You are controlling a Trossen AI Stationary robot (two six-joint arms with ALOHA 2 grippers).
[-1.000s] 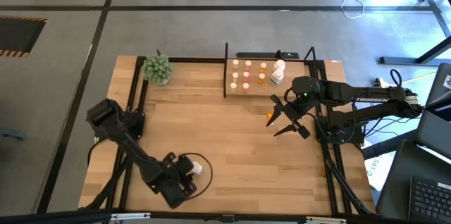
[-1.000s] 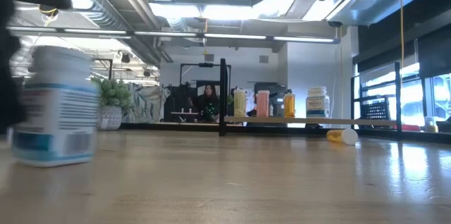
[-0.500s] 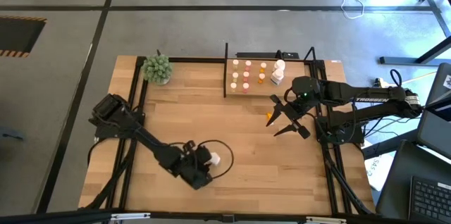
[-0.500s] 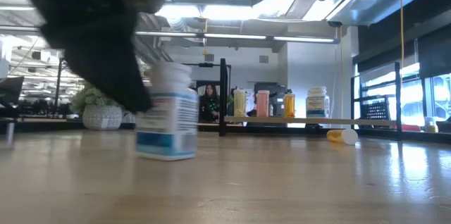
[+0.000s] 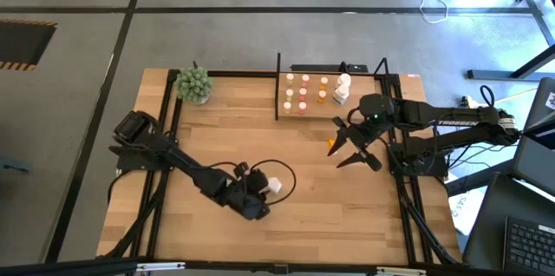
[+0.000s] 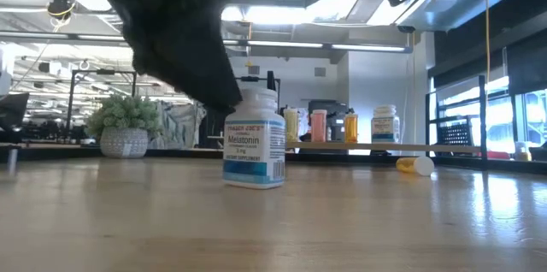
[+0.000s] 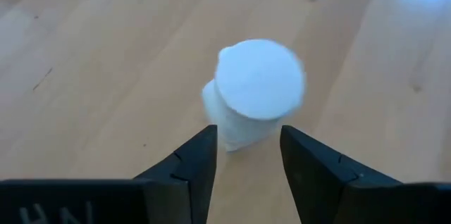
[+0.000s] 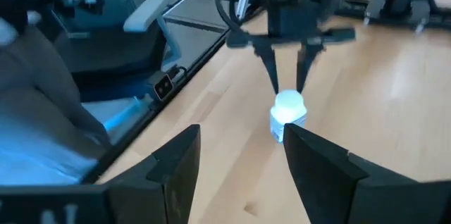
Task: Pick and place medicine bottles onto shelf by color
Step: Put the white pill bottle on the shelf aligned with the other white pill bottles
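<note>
A white medicine bottle (image 5: 274,185) with a blue-and-white label (image 6: 254,148) stands upright mid-table, near the front, and my left gripper (image 7: 246,146) is shut on it. Whether its base rests on the wood or hangs just above, I cannot tell. My right gripper (image 5: 351,147) hovers open near the table's right side, beside an orange bottle (image 5: 332,144) that lies on its side on the table (image 6: 415,166). The shelf (image 5: 334,102) at the far edge carries several upright bottles with white tops and yellow, pink, orange or white bodies (image 6: 318,125). My left gripper pinches the white bottle between its two fingers (image 8: 271,76), one on either side of its upper part (image 7: 227,131), just under the round cap (image 7: 259,77). The fingers slant down from the table's left and near side. The bottle stays upright.
A green plant ball in a pot (image 5: 194,85) stands at the far left corner. Black metal uprights (image 5: 277,85) frame the shelf. Bare wood (image 5: 303,224) lies between the white bottle and the table's right edge. A person (image 6: 253,125) sits in the room behind.
My left gripper has carried the white bottle from the near left toward the table's right and far edges, rolling its wrist on the way. The bottle has stayed upright in the hold. The fingers have kept the same gap.
</note>
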